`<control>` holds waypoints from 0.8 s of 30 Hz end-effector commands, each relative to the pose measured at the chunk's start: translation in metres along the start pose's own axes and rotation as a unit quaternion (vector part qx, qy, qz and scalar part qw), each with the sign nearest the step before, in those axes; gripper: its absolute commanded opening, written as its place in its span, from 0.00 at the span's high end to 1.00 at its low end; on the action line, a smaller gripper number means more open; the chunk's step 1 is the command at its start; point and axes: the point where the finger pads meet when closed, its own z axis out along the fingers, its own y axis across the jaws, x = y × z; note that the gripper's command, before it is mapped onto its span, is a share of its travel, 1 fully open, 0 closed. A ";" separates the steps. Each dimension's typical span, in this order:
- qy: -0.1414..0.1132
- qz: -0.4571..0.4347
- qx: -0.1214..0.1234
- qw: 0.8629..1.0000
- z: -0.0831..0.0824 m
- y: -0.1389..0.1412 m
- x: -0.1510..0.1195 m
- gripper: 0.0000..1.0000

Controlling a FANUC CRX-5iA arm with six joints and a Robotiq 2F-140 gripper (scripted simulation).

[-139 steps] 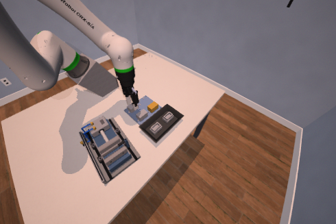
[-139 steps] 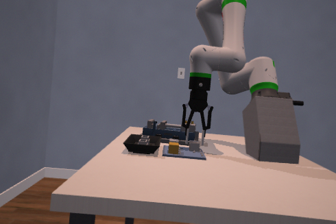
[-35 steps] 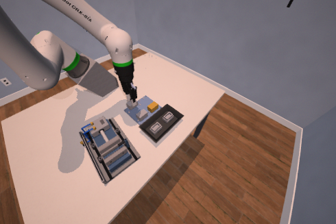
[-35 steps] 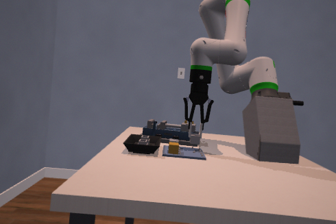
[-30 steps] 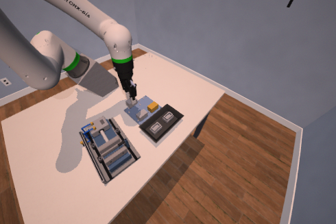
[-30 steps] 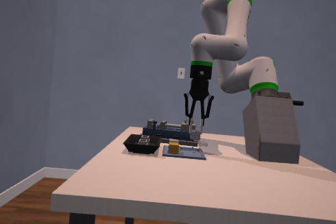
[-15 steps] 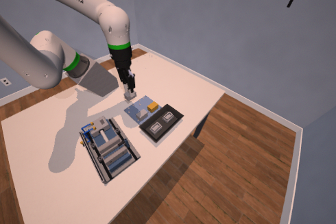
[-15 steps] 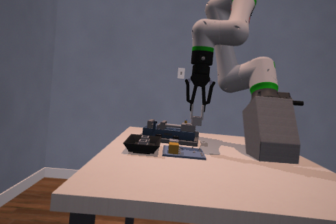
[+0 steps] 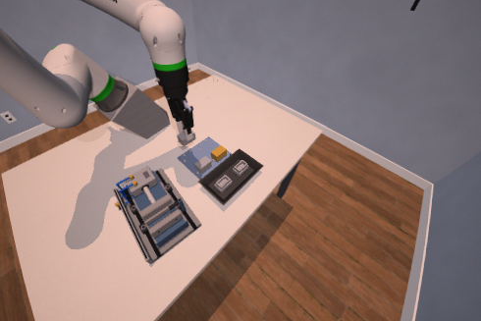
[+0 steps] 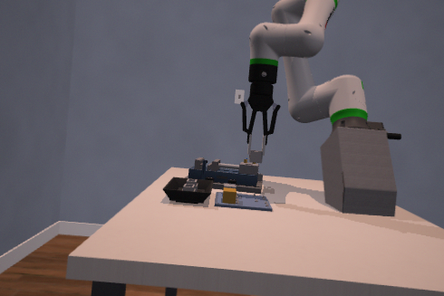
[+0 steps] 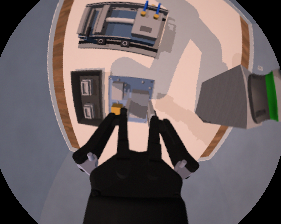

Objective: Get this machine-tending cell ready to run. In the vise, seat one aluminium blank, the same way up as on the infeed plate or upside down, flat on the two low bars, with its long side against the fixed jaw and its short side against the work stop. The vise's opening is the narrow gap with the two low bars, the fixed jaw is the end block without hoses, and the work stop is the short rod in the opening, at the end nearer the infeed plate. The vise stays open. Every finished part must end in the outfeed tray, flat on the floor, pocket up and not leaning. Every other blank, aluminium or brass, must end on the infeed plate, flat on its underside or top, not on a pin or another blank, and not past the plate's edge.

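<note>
In the top view the vise (image 9: 157,212) lies furthest left on the white table (image 9: 64,274), a grey and blue body with yellow fittings and hoses at its far end. Its opening between the end blocks shows two low bars with nothing seated on them.

Right of it and further back, the gripper (image 9: 186,133) hangs from the black wrist of the white arm (image 9: 162,28), fingers pointing down. They are closed on an aluminium blank (image 9: 185,138), a small pale grey block with plain, flat faces, held clear above the table near the back corner of the infeed plate (image 9: 188,158). The exterior view shows the same blank (image 10: 255,155) pinched between the slim fingertips, raised above the vise and plate with open air beneath it. In the wrist view the held block itself can be seen between the dark fingers.

On the blue-grey infeed plate a second aluminium blank (image 9: 201,162) lies flat, the same dull grey, and a brass blank (image 9: 219,153) lies flat just beside it, a yellow-orange block of like shape.

Furthest right, touching the plate's edge or nearly so, sits the black outfeed tray (image 9: 250,157). Two finished parts (image 9: 223,183) lie flat on its floor, light grey with a recessed pocket facing up.
</note>
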 end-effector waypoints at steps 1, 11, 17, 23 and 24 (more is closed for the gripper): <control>-0.007 0.006 -0.001 1.000 -0.003 -0.035 0.023 1.00; -0.012 0.022 -0.001 1.000 -0.005 -0.096 0.087 1.00; -0.010 0.033 0.000 0.999 -0.005 -0.128 0.138 1.00; -0.005 0.043 0.001 0.999 -0.003 -0.149 0.187 1.00; -0.004 0.045 0.001 0.999 -0.002 -0.152 0.196 1.00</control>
